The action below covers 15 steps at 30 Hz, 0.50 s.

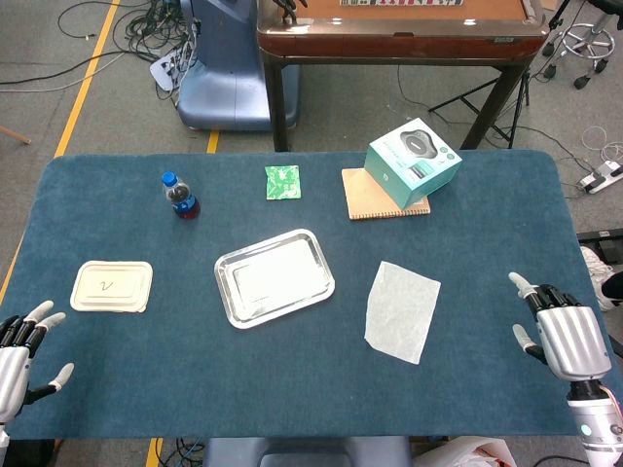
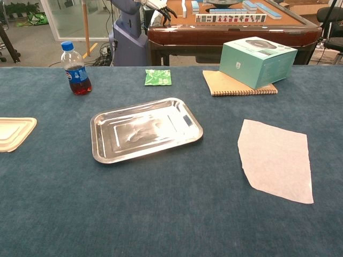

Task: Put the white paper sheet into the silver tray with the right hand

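We have the white paper sheet [image 1: 402, 310] lying flat on the blue tablecloth [image 1: 292, 389], just to the right of the silver tray [image 1: 230, 292] and apart from it, with a strip of bare cloth between them. Its long axis runs from the far side toward our near edge, tilted a little, so the sheet's longer sides face the tray on one side and our right hand [image 1: 563, 336] on the other.

Our right hand sits at the near right corner of the table, fingers apart and holding nothing. The sheet lies to its left and slightly farther out, with the tray beyond it in the same direction. Our left hand [image 1: 21, 348] waits at the opposite near corner, also spread and empty, with the tray between it and the paper, so the right hand is plainly the nearer one. We judge the coming reach to be leftward and a touch forward.
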Tool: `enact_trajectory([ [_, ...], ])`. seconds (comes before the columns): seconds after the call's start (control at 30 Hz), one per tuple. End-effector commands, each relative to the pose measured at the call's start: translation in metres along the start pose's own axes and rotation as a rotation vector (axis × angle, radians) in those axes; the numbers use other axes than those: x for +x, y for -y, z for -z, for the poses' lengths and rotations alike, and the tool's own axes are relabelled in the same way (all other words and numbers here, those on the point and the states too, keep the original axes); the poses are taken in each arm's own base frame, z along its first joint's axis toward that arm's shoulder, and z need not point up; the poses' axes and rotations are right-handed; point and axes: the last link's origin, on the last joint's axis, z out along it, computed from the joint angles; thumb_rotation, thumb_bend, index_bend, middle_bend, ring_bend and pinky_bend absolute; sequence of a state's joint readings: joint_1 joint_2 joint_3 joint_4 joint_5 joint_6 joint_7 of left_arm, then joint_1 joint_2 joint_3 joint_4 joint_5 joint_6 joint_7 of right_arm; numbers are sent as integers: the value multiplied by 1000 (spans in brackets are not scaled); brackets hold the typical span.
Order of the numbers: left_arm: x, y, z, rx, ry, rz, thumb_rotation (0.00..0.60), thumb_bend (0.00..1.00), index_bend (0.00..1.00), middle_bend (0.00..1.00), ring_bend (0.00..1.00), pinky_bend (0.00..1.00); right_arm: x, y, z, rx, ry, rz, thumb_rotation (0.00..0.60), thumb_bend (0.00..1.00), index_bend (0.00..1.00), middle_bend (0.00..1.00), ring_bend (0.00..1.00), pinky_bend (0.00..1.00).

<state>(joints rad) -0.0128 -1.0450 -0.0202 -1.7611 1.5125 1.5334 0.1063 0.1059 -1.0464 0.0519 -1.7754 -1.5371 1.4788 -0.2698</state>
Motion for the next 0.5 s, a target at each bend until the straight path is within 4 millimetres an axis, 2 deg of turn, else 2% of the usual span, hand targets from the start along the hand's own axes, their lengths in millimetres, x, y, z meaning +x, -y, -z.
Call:
enact_trajectory([
  [0.03,-1,-1,-1,-2,2,1,600,212,229,116,140,86,0,0,0,3,0,-2,600,298,164,359,284,483],
  [0.2,1,-2,-1,-9,-11,3,600,211,229,116,140,86,2,2,0,30,-25,-8,600,299,175,359,282,476],
  [0.33,2,-3,-1,-11,-13,1,600,212,229,116,140,86,3,5,0,81,-52,-8,600,298,224,359,271,458],
  [0.5,3,-4,0,-15,-13,-2,600,212,229,116,140,86,-6,10,0,180,-25,16,600,299,311,359,265,438],
])
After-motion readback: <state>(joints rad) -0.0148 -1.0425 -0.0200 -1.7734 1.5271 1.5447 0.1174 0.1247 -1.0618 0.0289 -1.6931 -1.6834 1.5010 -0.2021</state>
